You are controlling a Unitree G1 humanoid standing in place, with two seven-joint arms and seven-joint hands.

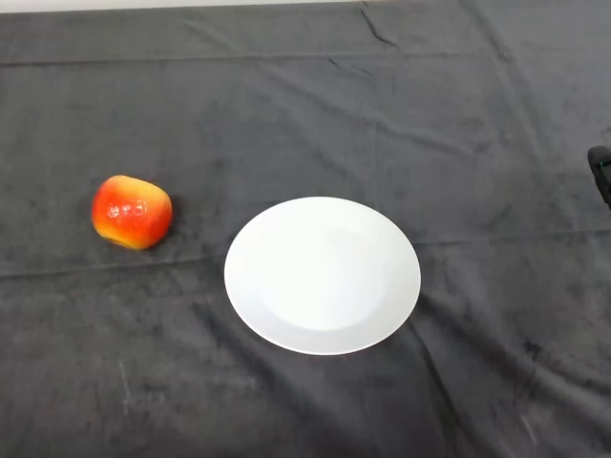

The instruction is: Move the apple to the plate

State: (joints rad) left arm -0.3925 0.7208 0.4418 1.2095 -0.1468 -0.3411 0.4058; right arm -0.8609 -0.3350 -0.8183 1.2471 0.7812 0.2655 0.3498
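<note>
Resting apple (132, 212) left of plate (322, 275)

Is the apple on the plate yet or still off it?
Off. The apple lies on the dark cloth to the left of the white plate, apart from its rim; the plate holds nothing.

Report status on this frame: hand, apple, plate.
Hand just in view at the right edge. Apple on the cloth, left of the plate, apart from it. Plate bare. Nothing between them.
</note>
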